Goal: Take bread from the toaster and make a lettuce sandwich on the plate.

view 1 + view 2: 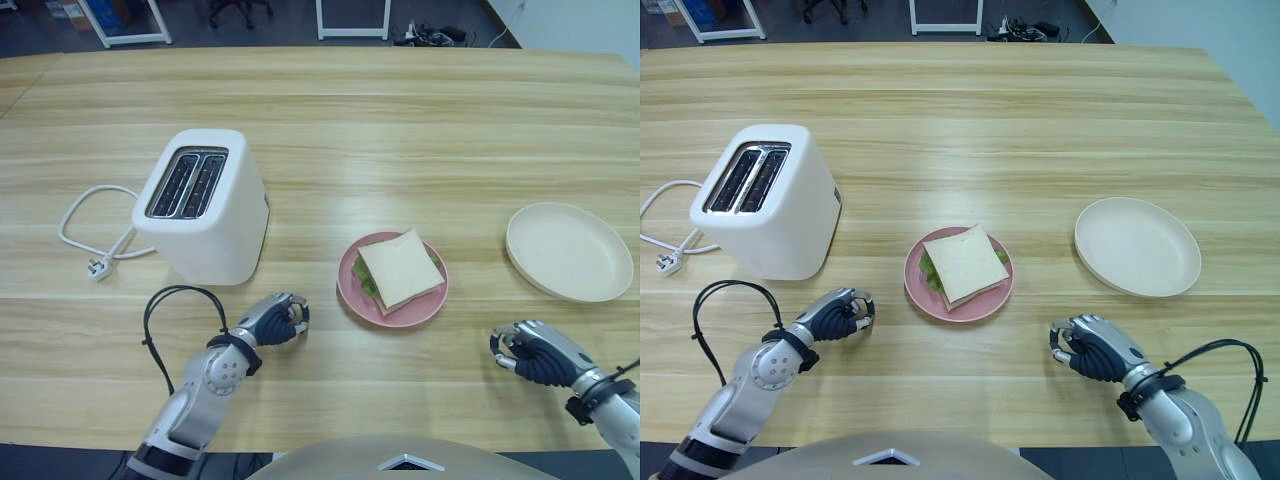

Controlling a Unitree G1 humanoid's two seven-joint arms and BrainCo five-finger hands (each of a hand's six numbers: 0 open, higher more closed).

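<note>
A white toaster [205, 205] stands at the left of the table, both slots dark and without bread showing. On the pink plate [352, 290] in the middle lies a sandwich [400, 270]: white bread on top, green lettuce poking out at the edges. My left hand [272, 321] rests on the table below and right of the toaster, fingers curled, holding nothing. My right hand [532, 352] lies near the front right, also curled and holding nothing, to the right of the pink plate.
A cream plate [568, 250] with nothing on it sits at the right. The toaster's white cord and plug [98, 266] trail off to the left. A black cable [160, 310] loops beside my left forearm.
</note>
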